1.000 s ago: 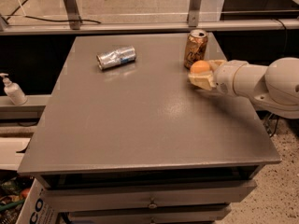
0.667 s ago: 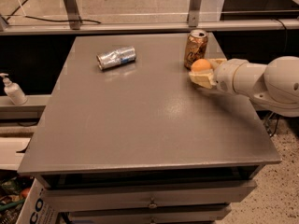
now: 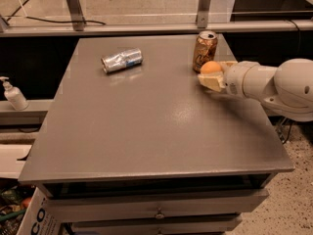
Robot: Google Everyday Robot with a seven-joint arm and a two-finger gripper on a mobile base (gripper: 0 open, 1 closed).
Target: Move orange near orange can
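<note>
The orange (image 3: 210, 67) is a small round fruit at the cream fingers of my gripper (image 3: 213, 73), just above the grey table (image 3: 146, 116) at its right side. The gripper is partly open and opening. The orange can (image 3: 205, 50), brown-orange with a silver top, stands upright right behind the orange, close to touching it. My white arm (image 3: 274, 84) reaches in from the right.
A dented silver and blue can (image 3: 122, 60) lies on its side at the back left of the table. A white pump bottle (image 3: 13, 95) stands on a ledge to the left. A metal rail (image 3: 146, 28) runs behind the table. Drawers sit below the front edge.
The gripper at the orange has partly opened but held almost still beside the orange can; nothing else moved.
</note>
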